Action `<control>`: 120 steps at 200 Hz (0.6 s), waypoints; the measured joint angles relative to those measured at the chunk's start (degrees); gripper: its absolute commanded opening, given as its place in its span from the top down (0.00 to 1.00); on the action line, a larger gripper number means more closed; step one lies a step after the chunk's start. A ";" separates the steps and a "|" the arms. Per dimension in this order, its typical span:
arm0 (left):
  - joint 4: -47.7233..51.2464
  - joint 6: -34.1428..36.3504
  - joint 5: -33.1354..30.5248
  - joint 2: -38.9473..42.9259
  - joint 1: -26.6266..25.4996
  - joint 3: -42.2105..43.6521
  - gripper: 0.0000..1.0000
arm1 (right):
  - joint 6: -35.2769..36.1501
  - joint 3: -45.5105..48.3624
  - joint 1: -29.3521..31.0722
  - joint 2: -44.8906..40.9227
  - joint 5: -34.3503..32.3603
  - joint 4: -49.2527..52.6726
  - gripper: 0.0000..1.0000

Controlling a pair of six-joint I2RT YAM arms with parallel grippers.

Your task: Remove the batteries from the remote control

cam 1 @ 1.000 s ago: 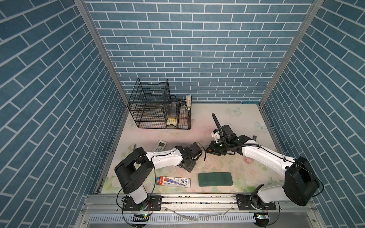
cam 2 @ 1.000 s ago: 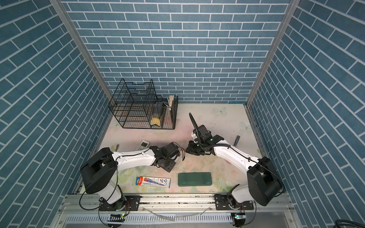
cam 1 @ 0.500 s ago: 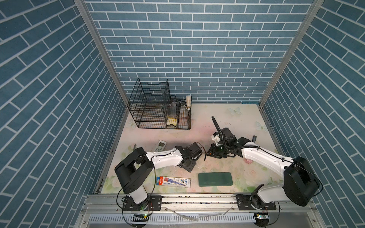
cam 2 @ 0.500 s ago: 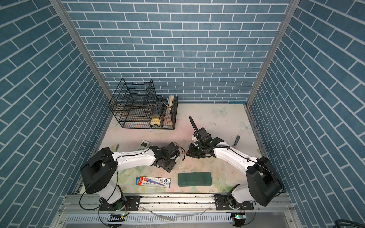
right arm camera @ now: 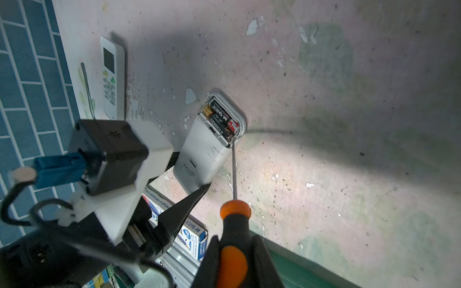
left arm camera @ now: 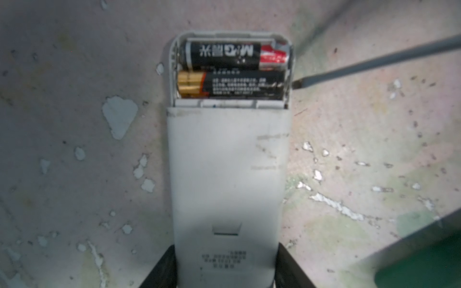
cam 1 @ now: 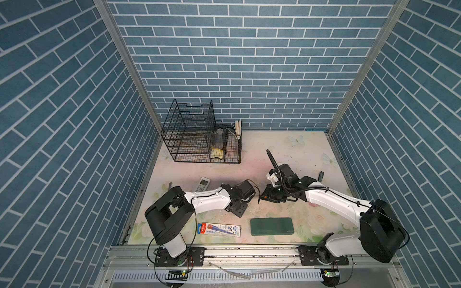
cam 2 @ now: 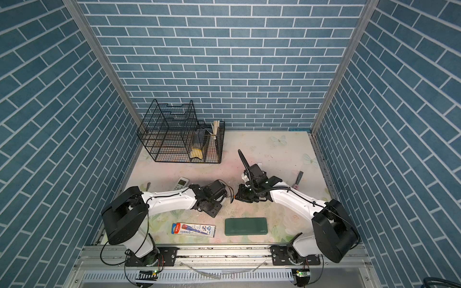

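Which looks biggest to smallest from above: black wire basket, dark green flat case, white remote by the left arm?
1. Black wire basket.
2. Dark green flat case.
3. White remote, partly hidden by the arm.

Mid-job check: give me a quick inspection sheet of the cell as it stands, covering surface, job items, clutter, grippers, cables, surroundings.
Surface: floral table cover, scuffed, with chipped patches.
Job's things: remote control face down, cover off; two batteries seated side by side in the open bay.
Clutter: second remote, green case, printed box, wire rack.
Grippers: left gripper clamps the remote's lower end; right gripper shut on the screwdriver, tip at the bay's edge.
Cables: black cable looping above the right wrist.
Surroundings: blue brick-pattern walls on three sides.
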State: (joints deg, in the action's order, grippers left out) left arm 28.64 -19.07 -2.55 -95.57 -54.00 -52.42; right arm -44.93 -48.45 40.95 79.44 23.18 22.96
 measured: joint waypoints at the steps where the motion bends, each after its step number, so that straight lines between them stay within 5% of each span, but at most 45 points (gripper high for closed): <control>1: 0.00 0.00 0.00 0.00 0.00 0.00 0.74 | -0.02 0.00 0.02 0.00 0.00 0.00 1.00; 120: -0.90 -0.37 -0.02 0.37 -0.04 0.70 0.75 | -1.79 -0.02 0.20 0.20 -0.02 -0.66 1.00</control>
State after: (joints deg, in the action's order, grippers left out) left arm 27.75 -19.44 -2.57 -95.20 -54.04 -51.72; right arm -46.72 -48.47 41.15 79.64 23.16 22.31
